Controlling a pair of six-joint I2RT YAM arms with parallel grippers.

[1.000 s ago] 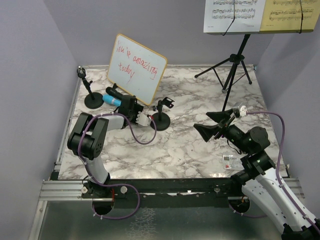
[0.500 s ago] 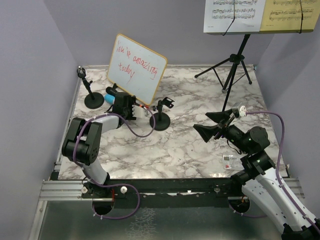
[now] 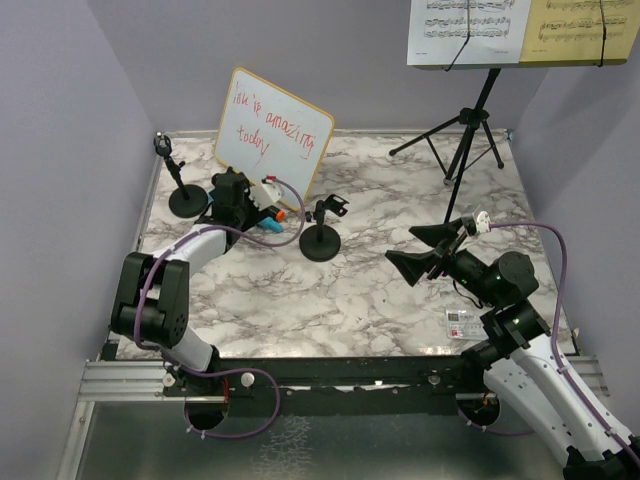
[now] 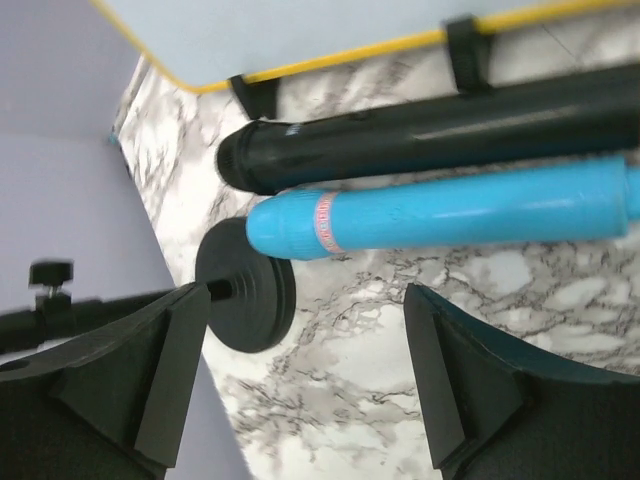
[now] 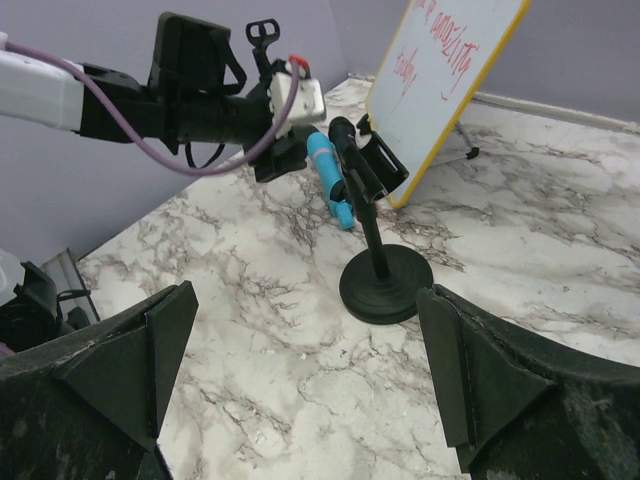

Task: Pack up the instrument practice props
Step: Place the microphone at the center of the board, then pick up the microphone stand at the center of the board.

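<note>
Left gripper (image 4: 305, 335) stands wide open with nothing between its fingers, its tips just short of the blue microphone (image 4: 450, 215). This lies right beside the black microphone (image 4: 420, 140) on the marble table (image 3: 360, 290), at the whiteboard (image 3: 272, 135) foot. A mic holder (image 4: 245, 285) stands close by. Right gripper (image 5: 305, 385), spread wide and empty, faces the second mic holder (image 5: 385, 280)
</note>
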